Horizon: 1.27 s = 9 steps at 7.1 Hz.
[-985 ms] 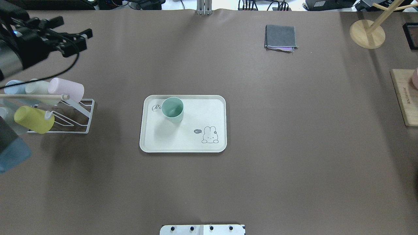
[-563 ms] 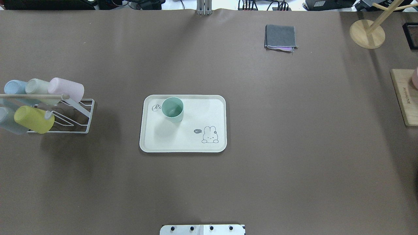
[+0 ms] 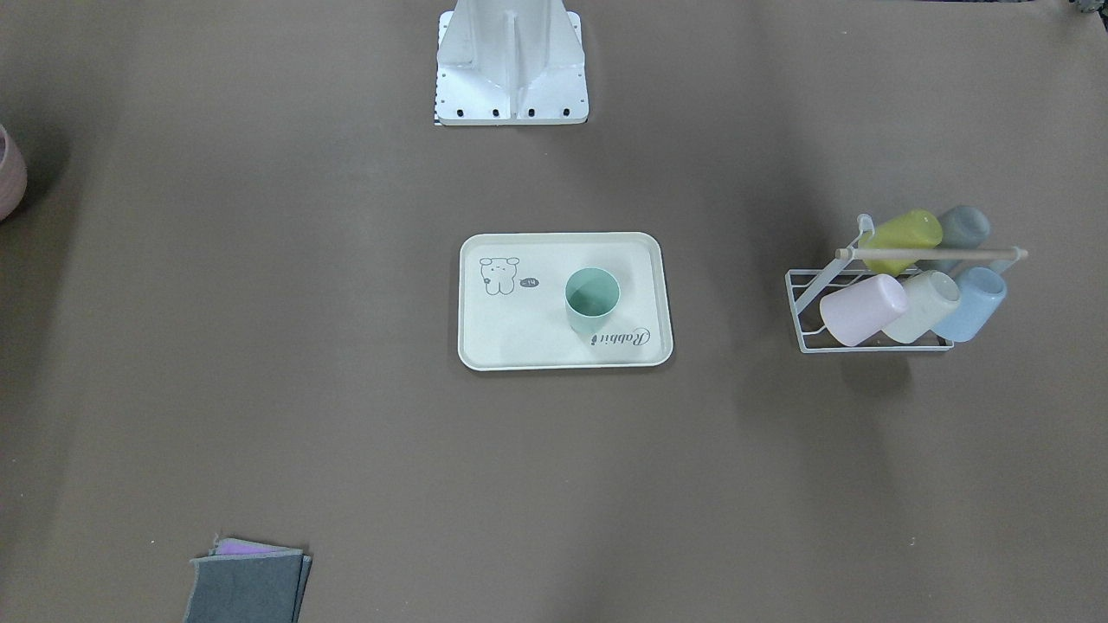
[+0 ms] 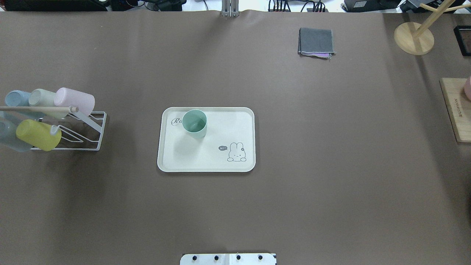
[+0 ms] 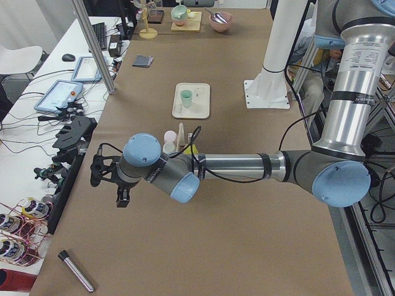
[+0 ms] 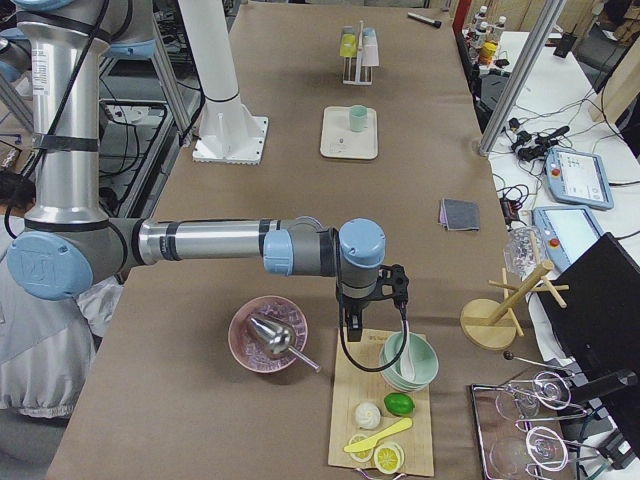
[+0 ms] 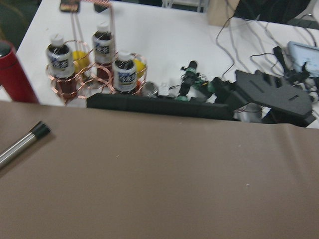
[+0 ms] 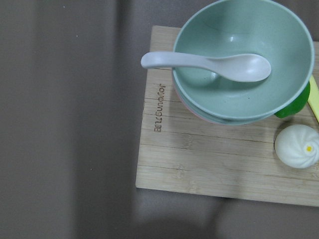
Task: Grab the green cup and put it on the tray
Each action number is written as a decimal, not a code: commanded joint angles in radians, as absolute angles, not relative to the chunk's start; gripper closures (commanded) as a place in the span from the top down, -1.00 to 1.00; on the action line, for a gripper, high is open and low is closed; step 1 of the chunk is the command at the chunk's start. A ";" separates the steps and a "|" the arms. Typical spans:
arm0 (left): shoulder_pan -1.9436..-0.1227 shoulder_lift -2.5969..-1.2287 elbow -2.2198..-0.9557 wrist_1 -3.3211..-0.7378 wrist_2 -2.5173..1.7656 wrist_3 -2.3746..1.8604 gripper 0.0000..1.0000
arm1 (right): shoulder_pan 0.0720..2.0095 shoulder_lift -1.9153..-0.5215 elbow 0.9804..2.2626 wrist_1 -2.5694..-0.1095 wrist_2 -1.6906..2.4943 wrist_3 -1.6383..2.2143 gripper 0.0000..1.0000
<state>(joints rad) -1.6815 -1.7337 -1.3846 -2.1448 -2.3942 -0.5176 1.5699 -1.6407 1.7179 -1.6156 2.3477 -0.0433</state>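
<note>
The matte mint-green handleless tumbler (image 4: 194,123) stands upright, mouth up, on the flat cream rectangular tray (image 4: 206,162), partly covering its printed script. It looks light, stiff and smooth-walled, so a pinch across the rim or mid-wall should hold. A white wire rack (image 4: 94,147) of pastel cups sits well apart. Both the left gripper (image 5: 97,175) and right gripper (image 6: 352,320) are parted; neither touches the tumbler.

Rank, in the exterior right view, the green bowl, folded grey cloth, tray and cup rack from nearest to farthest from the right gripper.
1. green bowl, right by the right gripper, on the wooden board.
2. folded grey cloth, farther along, on the operators' side.
3. tray, mid-table, holding the green cup.
4. cup rack, at the far end.
</note>
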 commanded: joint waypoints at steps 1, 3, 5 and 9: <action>-1.599 -1.730 -1.347 -2.040 -2.338 -0.483 0.95 | 1.569 -1.638 1.717 -1.614 2.342 -0.034 1.00; -1.543 -1.733 -1.324 -2.045 -2.333 -0.483 0.95 | 1.569 -1.643 1.717 -1.612 2.335 -0.035 1.00; -1.514 -1.738 -1.324 -2.051 -2.338 -0.486 0.95 | 1.569 -1.640 1.717 -1.612 2.338 -0.035 1.00; -1.560 -1.763 -1.345 -1.978 -2.445 -0.500 0.95 | 1.569 -1.641 1.718 -1.614 2.335 -0.048 1.00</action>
